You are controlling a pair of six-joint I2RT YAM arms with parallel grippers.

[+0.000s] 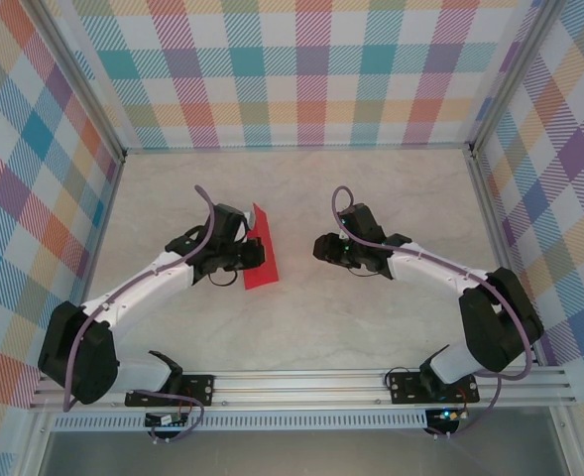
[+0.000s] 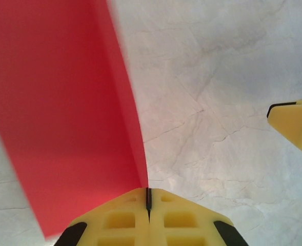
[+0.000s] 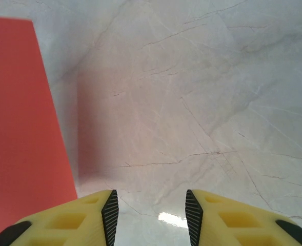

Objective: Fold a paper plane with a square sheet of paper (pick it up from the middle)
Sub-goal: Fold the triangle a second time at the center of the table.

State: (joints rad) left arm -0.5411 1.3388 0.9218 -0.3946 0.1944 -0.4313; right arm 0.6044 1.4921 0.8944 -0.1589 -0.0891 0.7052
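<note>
Now | one red paper (image 2: 63, 113) | left tool (image 2: 148, 199) pinching it | right tool (image 3: 152, 201) parted, empty

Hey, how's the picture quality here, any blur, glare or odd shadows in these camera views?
Left wrist: the paper is soft, its edges smeared, while the table veins look sharper. Right wrist: a small white glare spot on the table between the fingers, and a reddish shadow beside the paper. Top external: sharp, evenly lit, shadows faint.
</note>
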